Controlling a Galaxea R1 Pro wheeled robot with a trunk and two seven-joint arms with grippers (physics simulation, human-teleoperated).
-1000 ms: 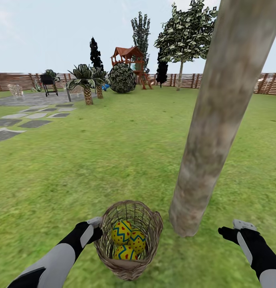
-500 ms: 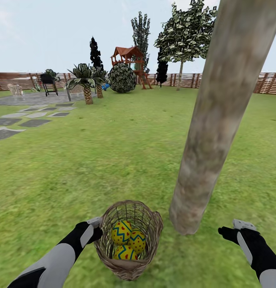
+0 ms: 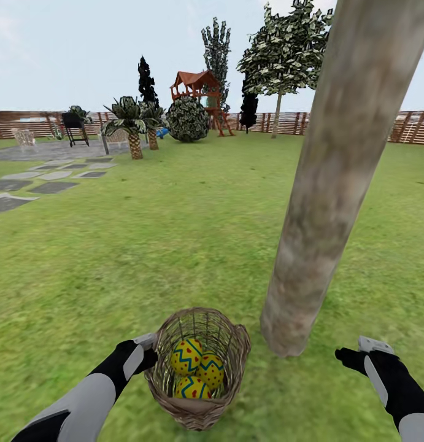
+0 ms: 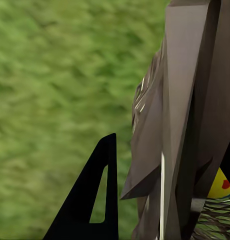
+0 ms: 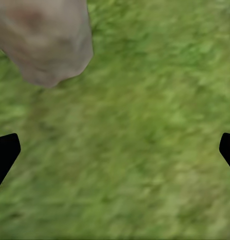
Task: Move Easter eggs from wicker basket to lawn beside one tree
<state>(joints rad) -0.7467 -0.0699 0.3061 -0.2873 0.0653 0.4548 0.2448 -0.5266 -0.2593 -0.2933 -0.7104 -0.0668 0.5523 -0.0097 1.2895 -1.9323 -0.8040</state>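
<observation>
Just beside the tree [image 3: 322, 202] on the lawn [image 3: 175, 245] sits the wicker basket [image 3: 198, 368], all three Easter eggs [image 3: 196, 369] inside. The left gripper [image 3: 145, 350] clamps its rim; the right gripper [image 3: 359, 353], fingers apart, points down at the grass.

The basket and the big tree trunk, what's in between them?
Just bare lawn between the wicker basket and the trunk, seen in the head view.

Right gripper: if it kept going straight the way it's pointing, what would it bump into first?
Probably bare green lawn. The right gripper is open and aims down at grass, with the thick pale grey-brown tree trunk off to one side of that line.
</observation>
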